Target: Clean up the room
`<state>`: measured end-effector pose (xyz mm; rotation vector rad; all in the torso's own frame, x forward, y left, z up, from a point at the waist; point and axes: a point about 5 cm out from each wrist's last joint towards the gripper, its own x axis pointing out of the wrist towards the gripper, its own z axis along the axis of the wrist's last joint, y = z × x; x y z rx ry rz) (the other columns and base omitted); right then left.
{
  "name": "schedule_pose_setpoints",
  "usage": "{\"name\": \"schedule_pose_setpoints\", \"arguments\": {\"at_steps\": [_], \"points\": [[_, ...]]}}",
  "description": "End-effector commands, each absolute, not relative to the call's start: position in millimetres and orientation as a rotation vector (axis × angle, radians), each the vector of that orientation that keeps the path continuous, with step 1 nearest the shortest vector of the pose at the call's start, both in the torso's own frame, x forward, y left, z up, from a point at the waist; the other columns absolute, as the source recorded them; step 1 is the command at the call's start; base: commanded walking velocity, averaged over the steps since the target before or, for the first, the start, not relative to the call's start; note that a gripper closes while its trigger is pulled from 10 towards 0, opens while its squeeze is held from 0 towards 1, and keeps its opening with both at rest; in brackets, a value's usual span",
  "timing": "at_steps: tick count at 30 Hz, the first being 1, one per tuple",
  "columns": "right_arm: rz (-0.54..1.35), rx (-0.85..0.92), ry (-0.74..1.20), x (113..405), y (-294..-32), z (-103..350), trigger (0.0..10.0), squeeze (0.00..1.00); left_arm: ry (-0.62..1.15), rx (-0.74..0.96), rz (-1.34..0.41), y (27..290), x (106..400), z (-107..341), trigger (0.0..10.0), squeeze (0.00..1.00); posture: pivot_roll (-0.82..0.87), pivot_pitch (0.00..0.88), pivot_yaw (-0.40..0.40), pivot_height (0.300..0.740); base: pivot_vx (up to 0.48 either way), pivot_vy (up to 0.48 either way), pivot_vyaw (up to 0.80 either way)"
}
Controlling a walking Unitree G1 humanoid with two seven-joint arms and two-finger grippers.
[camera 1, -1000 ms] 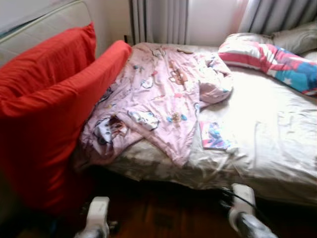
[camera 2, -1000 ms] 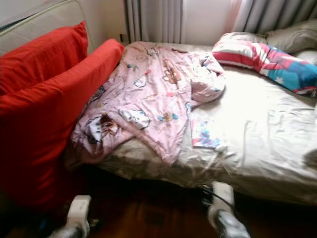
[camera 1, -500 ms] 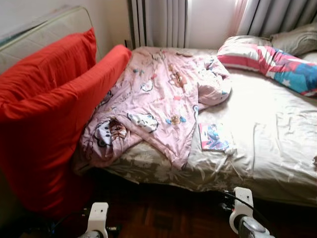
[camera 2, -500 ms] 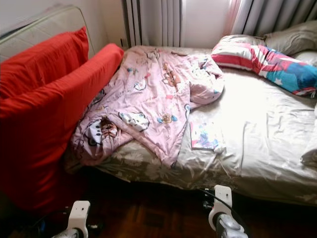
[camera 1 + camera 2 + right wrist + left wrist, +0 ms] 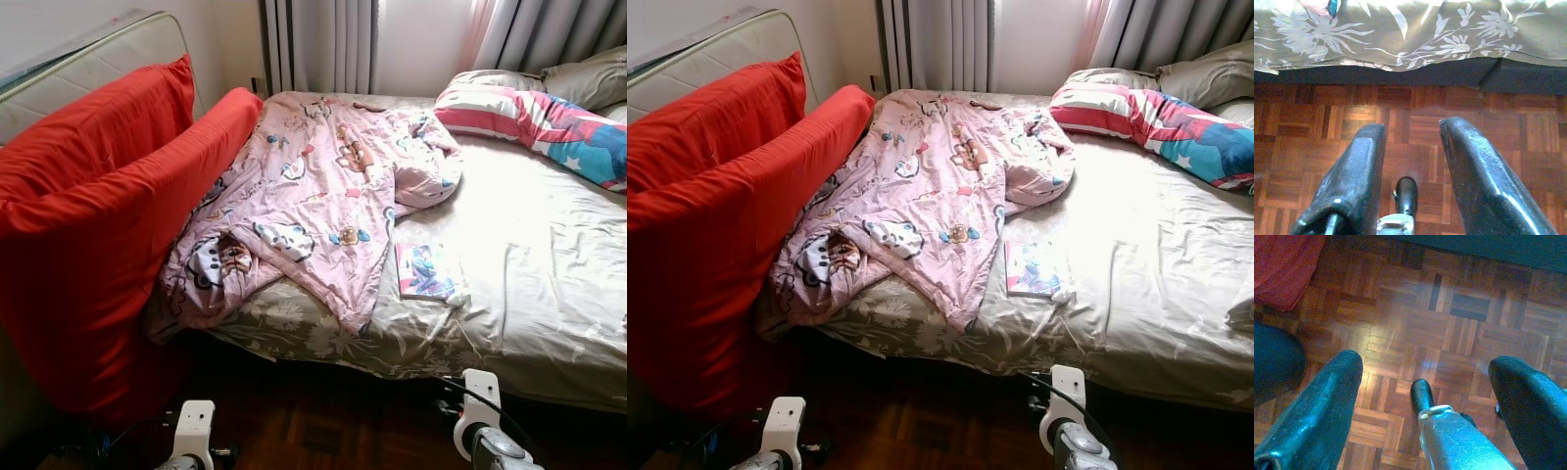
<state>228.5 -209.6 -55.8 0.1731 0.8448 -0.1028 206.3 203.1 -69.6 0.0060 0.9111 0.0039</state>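
Approach step: both grippers hang empty, fingers apart, below bed (image 5: 549, 294); next, reach pink cartoon quilt (image 5: 313, 196) on it.

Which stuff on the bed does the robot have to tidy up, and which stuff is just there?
To tidy:
- crumpled pink blanket
- small book
- red cushions leaning at the bed's side

Just there:
- striped pillow
- grey pillow
- curtains
- wooden floor

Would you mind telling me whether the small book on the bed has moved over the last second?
No. The book lies in the same spot beside the pink blanket's lower edge on the sheet; only the camera shifted slightly.
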Motion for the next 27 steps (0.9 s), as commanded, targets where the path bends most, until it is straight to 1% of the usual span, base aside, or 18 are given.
{"name": "schedule_pose_setpoints", "arguments": {"at_steps": [1,3,7,13,27], "points": [[-0.112,0.171,0.834,229.4,-210.3,-55.0,10.0,0.00,0.912,0.000,0.010,204.6,204.6,-70.3,10.0,0.00,-0.01,0.000,0.022,0.740,0.000,0.000,0.00],[-0.114,0.170,0.833,229.5,-210.5,-54.9,10.0,0.00,0.912,0.000,0.011,204.5,204.7,-70.3,10.0,0.00,-0.01,0.000,0.022,0.740,0.000,0.000,0.00],[-0.124,0.169,0.830,229.8,-211.1,-54.6,10.0,0.00,0.912,0.007,0.005,204.5,205.2,-70.0,10.0,0.00,-0.01,0.000,0.019,0.740,0.246,0.000,0.00],[-0.132,0.168,0.827,230.3,-211.5,-54.2,10.0,0.00,0.912,0.009,0.002,204.5,205.8,-69.7,10.0,0.00,-0.01,0.000,0.019,0.740,0.248,0.000,-0.73],[-0.150,0.162,0.806,231.6,-212.6,-52.9,10.0,0.00,0.912,0.009,-0.001,204.2,206.3,-69.4,10.0,0.00,-0.01,0.000,0.016,0.740,0.250,0.000,0.00]]}}
